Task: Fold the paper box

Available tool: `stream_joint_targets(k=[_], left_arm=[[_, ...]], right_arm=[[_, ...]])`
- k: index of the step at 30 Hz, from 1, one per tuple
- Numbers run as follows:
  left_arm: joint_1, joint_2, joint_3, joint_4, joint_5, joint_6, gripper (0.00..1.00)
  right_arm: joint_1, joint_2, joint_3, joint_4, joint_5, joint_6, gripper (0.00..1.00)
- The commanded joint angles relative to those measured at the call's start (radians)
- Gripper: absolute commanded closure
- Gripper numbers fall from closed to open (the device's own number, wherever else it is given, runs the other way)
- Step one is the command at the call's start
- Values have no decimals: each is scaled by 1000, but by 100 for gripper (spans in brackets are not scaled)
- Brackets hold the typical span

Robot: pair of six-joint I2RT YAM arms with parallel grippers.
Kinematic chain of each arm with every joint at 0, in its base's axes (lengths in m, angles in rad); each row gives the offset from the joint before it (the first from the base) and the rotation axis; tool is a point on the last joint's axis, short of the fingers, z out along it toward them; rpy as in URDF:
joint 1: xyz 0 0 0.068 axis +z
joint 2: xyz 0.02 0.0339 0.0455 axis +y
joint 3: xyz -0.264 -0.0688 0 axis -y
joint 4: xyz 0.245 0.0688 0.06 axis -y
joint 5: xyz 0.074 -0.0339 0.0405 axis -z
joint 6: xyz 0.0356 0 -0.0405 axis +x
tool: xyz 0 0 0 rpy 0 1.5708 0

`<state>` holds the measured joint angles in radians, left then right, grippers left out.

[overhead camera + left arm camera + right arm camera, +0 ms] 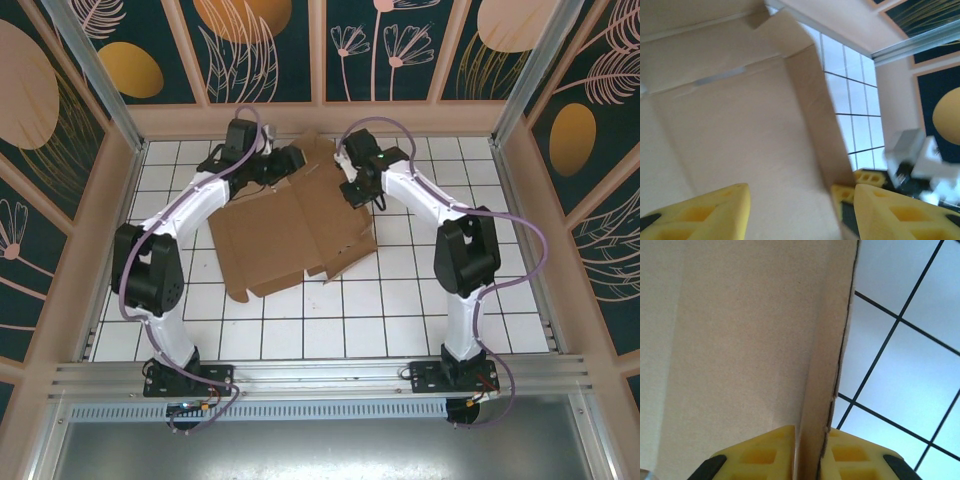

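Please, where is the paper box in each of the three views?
Top external: paper box in the middle of the picture.
Left wrist: paper box across left and centre.
Right wrist: paper box over the left half.
Shared landmark: white gridded table.

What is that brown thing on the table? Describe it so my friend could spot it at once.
Start at the white tiled table; toward its far side, between the left arm and the right arm, lies the paper box. It is an unfolded, creased cardboard sheet with flaps, plain brown against white tiles and black-and-white arms.
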<state>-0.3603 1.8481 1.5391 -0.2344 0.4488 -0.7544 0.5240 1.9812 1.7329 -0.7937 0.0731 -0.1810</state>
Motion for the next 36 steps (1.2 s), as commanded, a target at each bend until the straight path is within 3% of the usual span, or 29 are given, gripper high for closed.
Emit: stream_joint_targets(k=[1,14,36], left_arm=[[-30,83,56,-75,16,-29,42],[-55,243,282,-115,48,-90,39],[-90,295,334,-102,78,-262,38]], right_arm=[[18,-3,21,-6,142,-53,86],[68,-102,-52,103,154,-108,91],[127,-146,-116,231,320,-170,92]])
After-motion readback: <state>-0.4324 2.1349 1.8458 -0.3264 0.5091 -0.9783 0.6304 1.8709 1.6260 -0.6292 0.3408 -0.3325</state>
